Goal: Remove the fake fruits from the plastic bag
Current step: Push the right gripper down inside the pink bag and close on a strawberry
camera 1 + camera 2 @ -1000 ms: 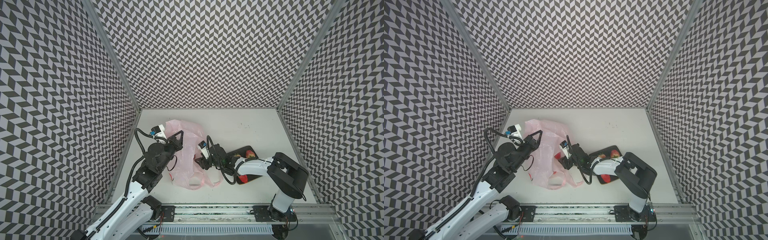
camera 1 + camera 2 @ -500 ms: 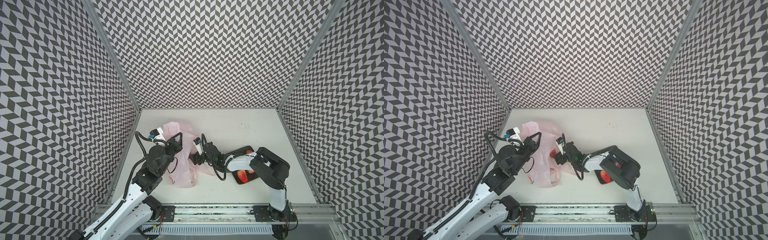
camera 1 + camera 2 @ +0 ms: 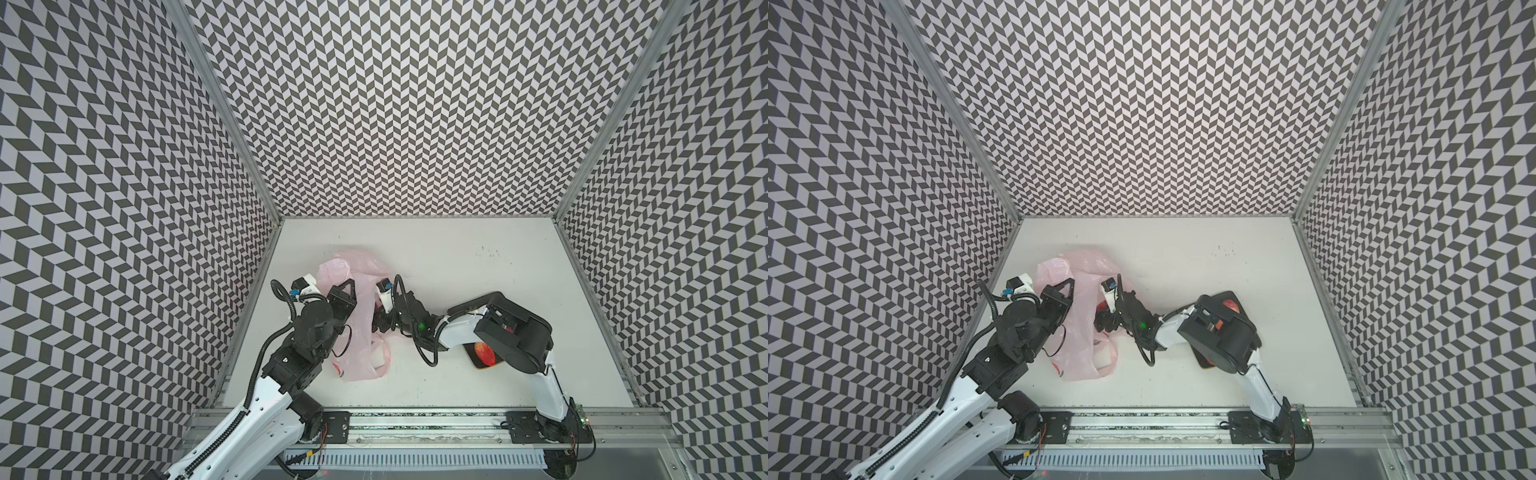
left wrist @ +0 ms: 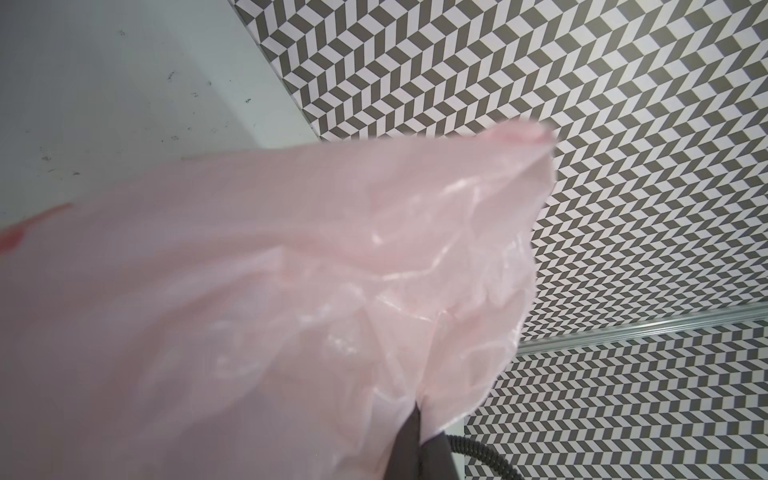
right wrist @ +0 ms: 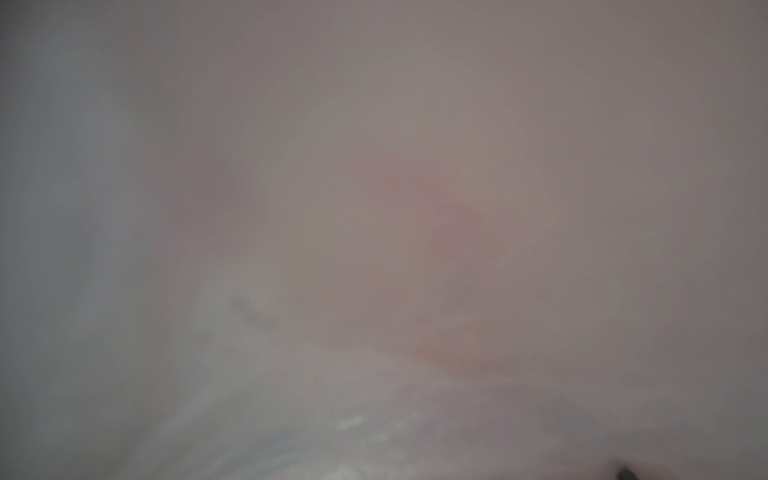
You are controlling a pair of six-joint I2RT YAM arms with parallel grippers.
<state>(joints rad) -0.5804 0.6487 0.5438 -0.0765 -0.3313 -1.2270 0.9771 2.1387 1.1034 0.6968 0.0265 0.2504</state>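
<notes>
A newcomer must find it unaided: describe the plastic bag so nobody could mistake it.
On the white tabletop, look left of centre, between the two arms. The plastic bag is the crumpled, translucent pale-pink film with red print, pinched by the left arm's fingers. Unlike the dark flat board under the right arm, it is soft and pink.

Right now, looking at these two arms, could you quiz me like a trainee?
1. True or false: the left gripper is shut on the plastic bag.
2. Where does the red-orange fake fruit lie? A on the dark board; B on the bag; C in a bowl.
3. Fill in: the right wrist view shows only a blurred ___ haze.
Key: 1 true; 2 A; 3 pink.
</notes>
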